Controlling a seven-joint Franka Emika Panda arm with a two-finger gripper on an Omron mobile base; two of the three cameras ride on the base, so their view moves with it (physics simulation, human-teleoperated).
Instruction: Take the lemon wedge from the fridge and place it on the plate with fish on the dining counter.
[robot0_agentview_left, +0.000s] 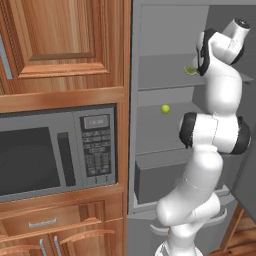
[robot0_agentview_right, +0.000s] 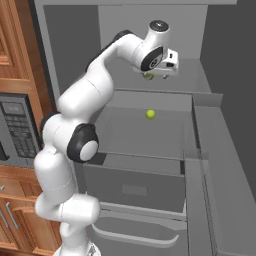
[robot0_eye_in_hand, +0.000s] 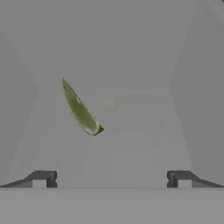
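Lemon wedge (robot0_eye_in_hand: 80, 108) on fridge (robot0_agentview_right: 200, 80) shelf, fingers (robot0_eye_in_hand: 43, 178) spread

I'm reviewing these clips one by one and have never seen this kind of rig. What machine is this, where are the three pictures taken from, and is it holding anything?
It is a white jointed robot arm on a driving base, reaching into an open grey fridge. Two pictures come from cameras on the base, behind the arm to its left and right. The third looks along the tool from the hand itself. The tool is open and holds nothing. On the upper shelf, just ahead of it, lies the lemon wedge. A small round yellow-green ball sits on the shelf below. A microwave is built into wooden cabinets on the left.
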